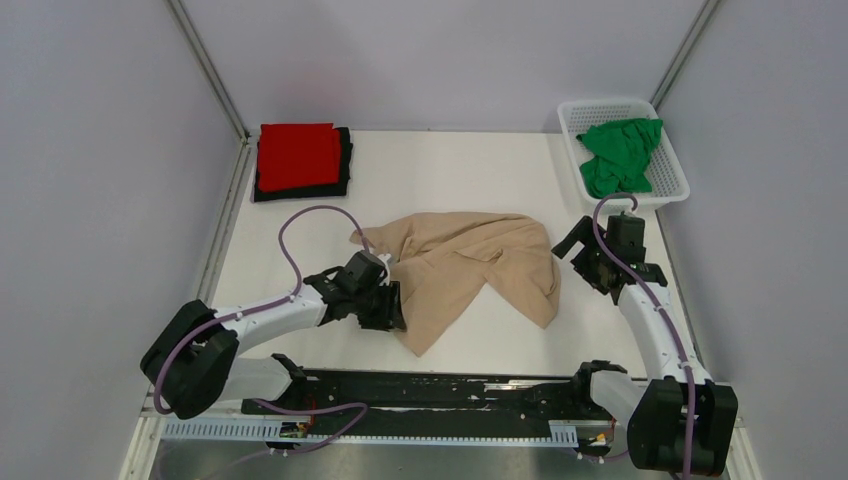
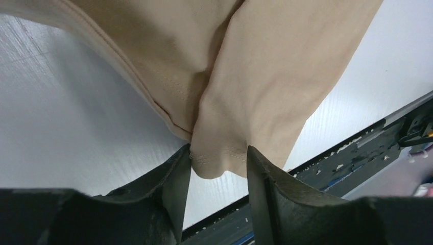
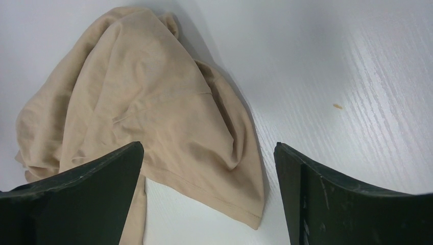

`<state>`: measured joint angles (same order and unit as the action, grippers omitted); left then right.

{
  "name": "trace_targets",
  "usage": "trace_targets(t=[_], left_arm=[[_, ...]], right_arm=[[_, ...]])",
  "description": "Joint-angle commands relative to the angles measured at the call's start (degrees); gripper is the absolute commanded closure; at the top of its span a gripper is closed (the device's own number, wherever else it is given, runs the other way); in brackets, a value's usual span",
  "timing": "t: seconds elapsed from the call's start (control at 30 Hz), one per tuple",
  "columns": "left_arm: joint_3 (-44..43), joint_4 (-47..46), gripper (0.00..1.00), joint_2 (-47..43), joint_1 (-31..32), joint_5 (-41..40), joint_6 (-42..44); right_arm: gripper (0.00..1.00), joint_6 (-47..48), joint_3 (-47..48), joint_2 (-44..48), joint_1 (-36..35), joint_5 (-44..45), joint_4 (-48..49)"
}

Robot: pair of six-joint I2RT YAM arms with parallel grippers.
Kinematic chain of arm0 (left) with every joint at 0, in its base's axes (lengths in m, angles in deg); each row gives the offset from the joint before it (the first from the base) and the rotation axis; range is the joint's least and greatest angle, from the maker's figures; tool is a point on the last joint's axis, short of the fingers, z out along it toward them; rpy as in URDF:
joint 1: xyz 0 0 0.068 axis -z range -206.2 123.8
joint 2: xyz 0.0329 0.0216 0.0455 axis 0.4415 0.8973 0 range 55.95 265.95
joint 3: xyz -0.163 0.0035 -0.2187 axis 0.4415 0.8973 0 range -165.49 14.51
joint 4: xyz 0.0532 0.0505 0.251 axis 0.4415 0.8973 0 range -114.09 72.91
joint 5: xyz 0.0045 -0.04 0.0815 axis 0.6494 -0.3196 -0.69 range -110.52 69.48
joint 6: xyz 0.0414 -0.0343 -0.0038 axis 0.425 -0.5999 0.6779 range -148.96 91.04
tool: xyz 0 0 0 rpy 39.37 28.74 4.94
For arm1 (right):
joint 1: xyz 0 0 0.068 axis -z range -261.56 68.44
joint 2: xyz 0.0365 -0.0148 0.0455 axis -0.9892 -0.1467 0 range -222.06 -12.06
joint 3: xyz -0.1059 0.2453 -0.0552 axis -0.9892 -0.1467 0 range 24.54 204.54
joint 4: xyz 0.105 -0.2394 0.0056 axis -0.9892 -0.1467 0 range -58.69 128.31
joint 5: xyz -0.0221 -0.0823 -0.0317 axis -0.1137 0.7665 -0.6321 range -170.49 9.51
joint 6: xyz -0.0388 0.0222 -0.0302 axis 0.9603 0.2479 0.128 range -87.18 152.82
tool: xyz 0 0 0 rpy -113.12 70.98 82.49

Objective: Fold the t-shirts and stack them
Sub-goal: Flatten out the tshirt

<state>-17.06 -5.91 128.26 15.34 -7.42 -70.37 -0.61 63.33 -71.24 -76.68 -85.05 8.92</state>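
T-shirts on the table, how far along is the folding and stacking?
Done: a folded red t-shirt sits on a folded black t-shirt at the far left corner. In hand: the crumpled beige t-shirt lies mid-table, the left gripper with its fingers closing on its near edge, the right gripper open beside it. Left: folding the beige one, then the green t-shirt bunched in the white plastic basket.
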Motion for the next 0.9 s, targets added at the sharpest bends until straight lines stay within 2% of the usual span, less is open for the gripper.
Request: trace_targets(t=[0.0,0.13,0.2,0.23,0.3,0.43,0.53,0.6,0.73,0.8,0.87], left_arm=[[-1.2,-2.4,0.56,0.1,0.7,-0.6,-1.1],[-1.5,-1.4,0.71,-1.2,1.3,-0.7,-1.6],[-1.7,-0.6,0.82,-1.9,1.5,-0.6,-1.8],[-2.1,-0.1,0.93,-2.3,1.5,-0.4,-1.8],[-3.1,2.3,1.00,-3.2,1.9,-0.4,-1.7],[-5.3,7.2,1.00,-7.8,2.9,-1.6,-0.9],[-8.0,11.4,1.00,-12.9,2.9,-4.6,-0.1],[-9.7,13.5,1.00,-15.7,2.9,-8.0,0.5],[-11.7,15.7,1.00,-19.6,2.9,-18.3,0.9],[-12.1,15.5,1.00,-20.9,2.9,-24.9,0.5],[-12.5,15.6,1.00,-21.7,2.9,-28.2,0.2]], right_arm=[[0.00,1.0,0.0,-0.1,-0.2,0.9,0.9],[0.00,1.0,-0.1,0.0,-0.2,0.8,0.9],[0.00,0.9,-0.3,0.0,-0.2,0.7,0.9],[0.00,0.8,-0.4,0.1,-0.2,0.6,0.7],[0.00,0.3,-0.3,0.4,-0.2,0.6,-0.6],[0.00,-2.6,0.1,1.4,-0.4,0.2,-6.5],[0.05,-4.2,-0.1,2.3,-2.5,-1.2,-10.6],[0.08,-5.5,-0.7,2.4,-6.4,-1.0,-12.2],[0.12,-10.4,-1.4,0.1,-17.1,6.3,-15.2],[0.20,-12.0,-1.6,-2.5,-20.5,8.8,-15.8],[0.26,-13.1,-2.3,-5.2,-22.0,10.2,-15.3]])
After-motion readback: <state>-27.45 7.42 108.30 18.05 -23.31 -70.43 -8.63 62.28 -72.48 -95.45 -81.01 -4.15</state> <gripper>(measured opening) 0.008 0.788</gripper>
